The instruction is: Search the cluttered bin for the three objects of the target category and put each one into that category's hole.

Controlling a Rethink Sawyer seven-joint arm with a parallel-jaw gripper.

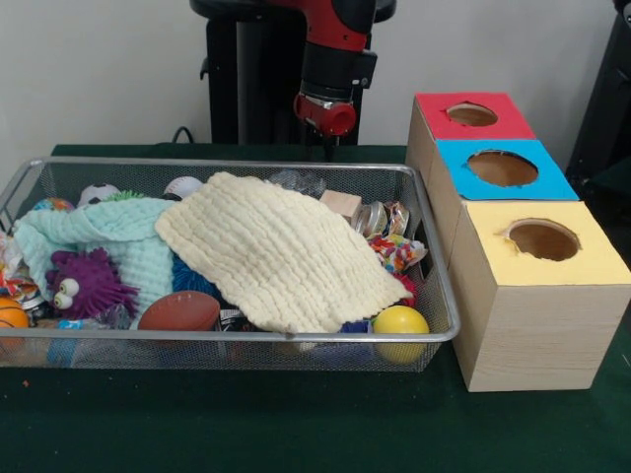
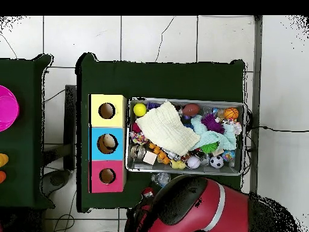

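Hovering my tool (image 1: 330, 148) behind silver wire-mesh bin (image 1: 246, 335) at table's far edge; finger state unclear. Bin full; sorting mostly ahead.

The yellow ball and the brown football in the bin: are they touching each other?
Apart. In the front view the yellow ball sits at one near corner of the bin, the brown football further along, with the cream cloth between them.

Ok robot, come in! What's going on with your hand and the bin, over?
Hand up behind the bin, holding nothing that shows. Bin full of toys. Yellow cloth covers the middle, hiding what's beneath.
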